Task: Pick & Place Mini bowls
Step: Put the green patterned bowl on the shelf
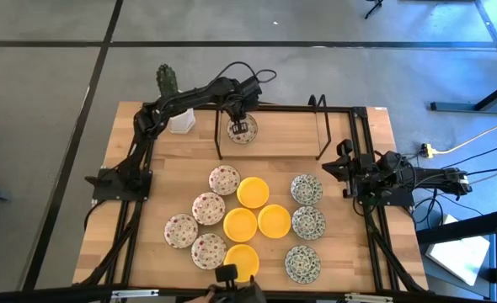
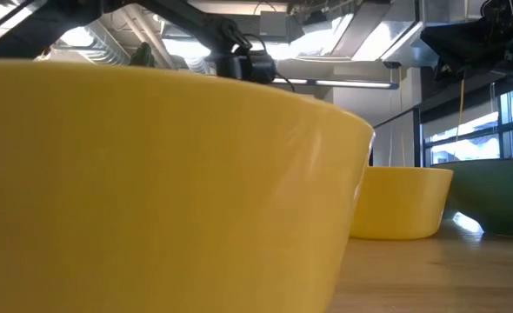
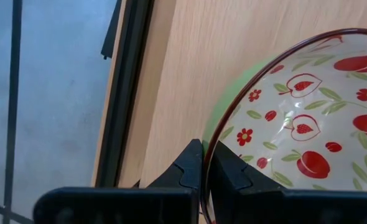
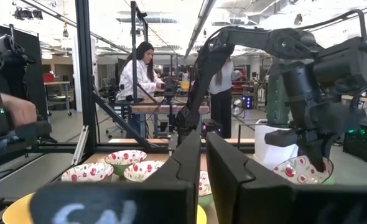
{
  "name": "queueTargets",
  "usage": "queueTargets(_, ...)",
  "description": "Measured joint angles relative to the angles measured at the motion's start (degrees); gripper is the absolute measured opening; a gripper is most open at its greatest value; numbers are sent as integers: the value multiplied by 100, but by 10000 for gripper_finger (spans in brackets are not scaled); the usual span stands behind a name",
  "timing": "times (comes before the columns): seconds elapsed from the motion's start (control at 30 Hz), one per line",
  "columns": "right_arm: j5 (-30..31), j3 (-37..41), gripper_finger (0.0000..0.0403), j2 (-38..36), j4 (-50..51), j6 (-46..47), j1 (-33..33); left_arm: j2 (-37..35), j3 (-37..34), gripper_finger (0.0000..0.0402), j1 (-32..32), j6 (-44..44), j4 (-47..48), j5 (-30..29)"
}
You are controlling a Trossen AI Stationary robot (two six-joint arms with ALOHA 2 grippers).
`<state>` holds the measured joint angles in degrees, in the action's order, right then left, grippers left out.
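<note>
My left gripper reaches to the table's far side over a wooden shelf with black wire legs and is shut on a cream mini bowl with red floral speckles; the right wrist view shows that bowl too. The other mini bowls sit on their bases mid-table: several cream-and-red ones, several yellow ones and three white grey-green ones. My right gripper waits shut at the table's right edge, touching nothing. A yellow bowl fills the low view. My left gripper pinches the speckled bowl's rim, one finger outside the green wall and one finger inside. The fingers point down at the bowl from above. I cannot tell whether the bowl's base rests on the table.
A white square pot with a cactus stands at the far left corner, close to my left arm. The wooden shelf with black wire legs stands at the far middle. A black rail edges the table. People stand in the room beyond.
</note>
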<state>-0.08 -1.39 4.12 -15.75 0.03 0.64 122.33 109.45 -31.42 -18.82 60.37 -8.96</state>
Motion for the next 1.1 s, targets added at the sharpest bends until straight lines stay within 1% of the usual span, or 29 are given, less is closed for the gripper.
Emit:
queueTargets(0.17, 3, 0, 29, 0, 24, 79, -2, 70, -6, 10, -2, -22, -46, 16)
queueTargets(0.4, 2, 0, 29, 0, 22, 86, -2, 96, -18, 31, -7, 76, -86, -83)
queueTargets(0.53, 2, 0, 29, 0, 22, 88, -2, 121, -32, 50, -1, 45, -151, -94)
queueTargets(0.73, 2, 0, 29, 0, 22, 94, -2, 159, -55, 90, 28, 5, -180, -129)
queueTargets(0.8, 2, 0, 29, 0, 22, 100, -2, 159, -55, 103, 28, 4, -194, -252)
queueTargets(1.0, 2, 0, 29, 0, 22, 101, -2, 159, -55, 138, 74, 4, -217, -895)
queueTargets(1.1, 0, 0, 29, 0, 24, 103, -2, 149, -55, 153, 118, -81, -226, -1095)
